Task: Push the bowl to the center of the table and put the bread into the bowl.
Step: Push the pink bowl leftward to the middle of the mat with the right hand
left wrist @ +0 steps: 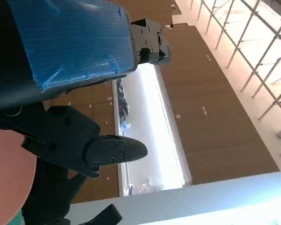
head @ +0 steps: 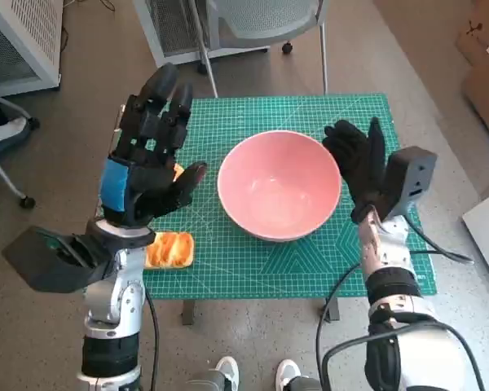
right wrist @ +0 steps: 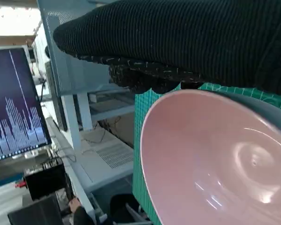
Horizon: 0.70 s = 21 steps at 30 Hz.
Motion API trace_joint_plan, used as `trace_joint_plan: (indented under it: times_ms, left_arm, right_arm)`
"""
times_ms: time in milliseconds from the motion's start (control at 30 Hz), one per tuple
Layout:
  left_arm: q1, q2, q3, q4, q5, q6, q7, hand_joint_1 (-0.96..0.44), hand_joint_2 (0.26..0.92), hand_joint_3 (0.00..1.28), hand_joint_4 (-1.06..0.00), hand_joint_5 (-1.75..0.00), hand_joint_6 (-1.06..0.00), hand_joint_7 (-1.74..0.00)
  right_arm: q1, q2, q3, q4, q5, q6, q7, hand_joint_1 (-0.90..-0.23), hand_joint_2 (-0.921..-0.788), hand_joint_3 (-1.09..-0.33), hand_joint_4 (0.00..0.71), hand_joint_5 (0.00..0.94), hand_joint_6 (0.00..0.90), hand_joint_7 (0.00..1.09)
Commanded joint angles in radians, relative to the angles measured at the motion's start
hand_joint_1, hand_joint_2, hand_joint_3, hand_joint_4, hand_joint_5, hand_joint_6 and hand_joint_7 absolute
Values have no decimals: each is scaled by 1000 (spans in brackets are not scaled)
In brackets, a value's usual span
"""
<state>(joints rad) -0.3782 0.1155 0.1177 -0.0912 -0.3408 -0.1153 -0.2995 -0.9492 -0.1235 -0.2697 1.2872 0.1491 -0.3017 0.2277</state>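
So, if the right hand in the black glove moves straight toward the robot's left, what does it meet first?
Most likely the large pink bowl. The right hand in the black knitted glove stands beside the bowl's rim on the green cutting mat, and the right wrist view shows the bowl close under the glove. Whether they already touch is unclear.

Head camera looks steeply down; wrist cameras share the bowl [right wrist: 215, 159].

Left hand [head: 151, 159]: black segmented plastic, small screws visible, blue tape across its back. Right hand [head: 360, 159]: black ribbed knitted glove. Forearms pale with grey banded joints; black camera housings at both wrists, black cables looping along right arm.
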Motion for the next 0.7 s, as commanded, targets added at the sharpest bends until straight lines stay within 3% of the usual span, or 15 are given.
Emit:
trace_joint_plan:
  times_ms: [33,433,700]
  left_arm:
    - [14,-4,-2,-19,17,-13,12,-348,756,399,-30,-8,1,-440]
    - [19,-13,-6,-14,25,-17,20,-347,763,385,-32,-7,1,-440]
    - [25,-13,-6,-26,21,-14,20,-361,767,375,-31,-6,1,-439]
  right_arm:
    - [4,10,5,5,-11,20,5,-505,-921,-783,203,0,287,13]
    - [6,-20,-12,-10,7,14,39,-516,-921,-772,209,3,288,14]
    - [7,-62,-28,-109,27,-115,99,-541,-921,-744,219,6,278,9]
